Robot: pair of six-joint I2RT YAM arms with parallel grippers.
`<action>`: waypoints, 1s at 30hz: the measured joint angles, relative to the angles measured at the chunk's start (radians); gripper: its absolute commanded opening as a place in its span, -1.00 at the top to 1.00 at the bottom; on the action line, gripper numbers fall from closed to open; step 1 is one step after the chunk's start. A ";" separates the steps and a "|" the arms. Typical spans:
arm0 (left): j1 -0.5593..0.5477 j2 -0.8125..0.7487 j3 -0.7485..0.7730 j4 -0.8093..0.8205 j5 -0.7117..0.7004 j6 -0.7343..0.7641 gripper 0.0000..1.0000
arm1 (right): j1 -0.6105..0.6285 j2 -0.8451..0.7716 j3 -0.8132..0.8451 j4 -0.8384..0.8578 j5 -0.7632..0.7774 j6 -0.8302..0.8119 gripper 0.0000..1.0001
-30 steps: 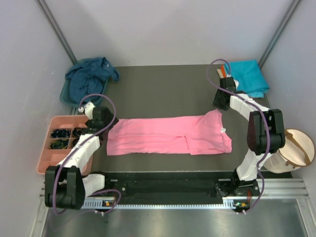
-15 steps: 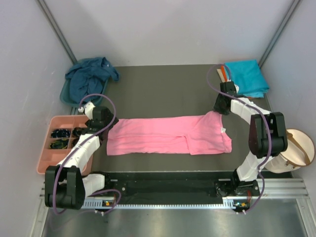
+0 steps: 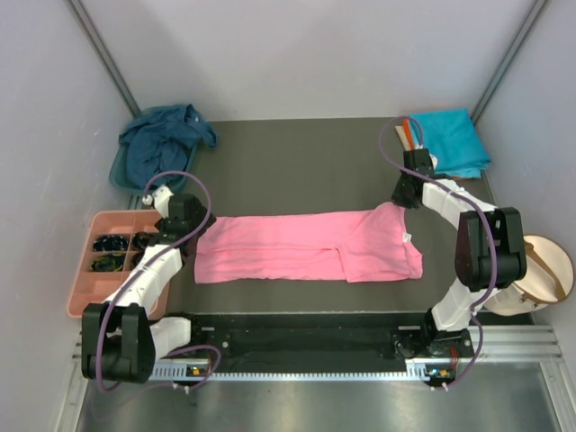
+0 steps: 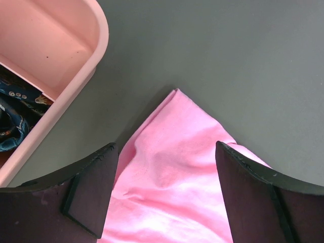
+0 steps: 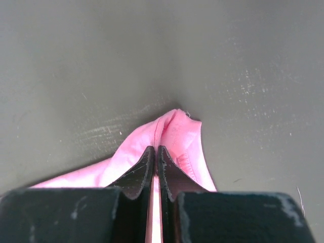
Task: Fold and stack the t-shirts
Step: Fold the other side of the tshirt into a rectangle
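far left, tray [image 3: 81, 306] with dark bits in some compartments, just beside the left arm. behind it, teal basin [image 3: 117, 175] near the far left corner, navy shirt [image 3: 162, 144] crumpled over it. left gripper [image 4: 166, 147] spread wide, fingers [image 4: 91, 192] released and grasping nothing, straddling the left far corner of the pink shirt [image 3: 306, 245]; touching the cloth or just above it, cannot tell. pink shirt laid flat as a long band across the middle of the table [image 3: 297, 162], between the two arms. right gripper [image 5: 156, 152] clenched on that shirt's right far corner, a sliver of pink cloth pinched between the fingers [image 5: 136, 177], cloth ahead of them bunched into a small peak. far right corner, turquoise shirt [image 3: 454, 139] folded flat, apart from the pink one.
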 measured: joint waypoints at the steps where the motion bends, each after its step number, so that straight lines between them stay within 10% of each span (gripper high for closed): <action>1: 0.000 0.000 0.000 0.000 -0.002 0.000 -0.64 | 0.000 0.000 0.000 0.000 -0.002 0.000 1.00; 30: 0.000 0.262 0.062 0.125 -0.052 0.033 -0.11 | -0.005 0.000 0.000 0.001 -0.033 0.000 1.00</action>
